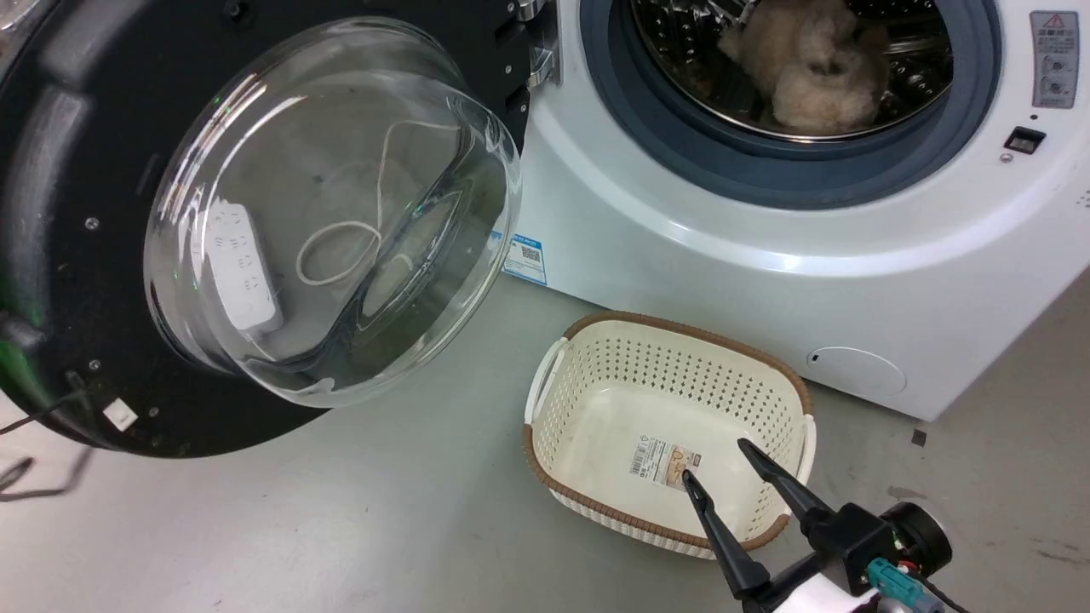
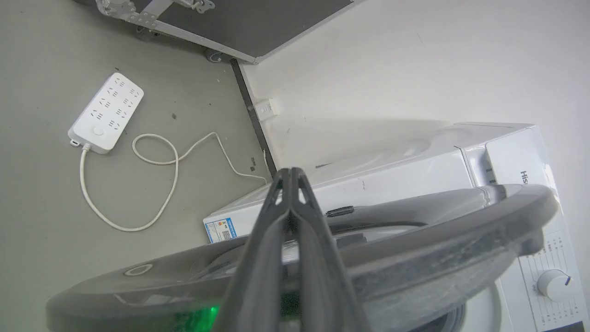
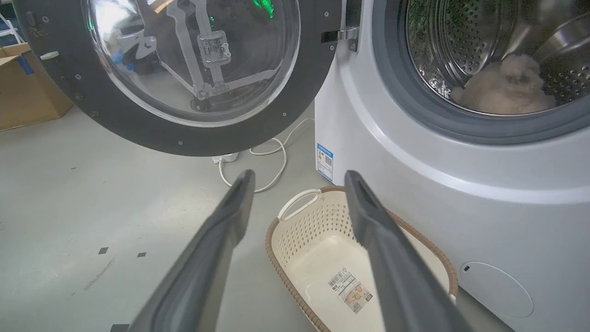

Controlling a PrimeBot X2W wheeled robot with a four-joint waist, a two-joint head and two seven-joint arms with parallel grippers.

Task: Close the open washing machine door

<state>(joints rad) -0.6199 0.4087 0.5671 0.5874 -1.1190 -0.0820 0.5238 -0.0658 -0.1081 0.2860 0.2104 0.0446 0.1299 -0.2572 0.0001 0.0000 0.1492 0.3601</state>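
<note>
While the washing machine door (image 1: 51,255) hangs swung wide left of the drum (image 1: 677,47), the left gripper (image 2: 290,173), pinched closed and empty, sits at its outer rim, where a glancing push may slip; the right gripper (image 1: 714,459) gapes empty over the laundry basket (image 1: 596,375).

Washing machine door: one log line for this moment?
door: open; left tool: shut, at door's outer face; right tool: open, empty, pointing at basket
</note>
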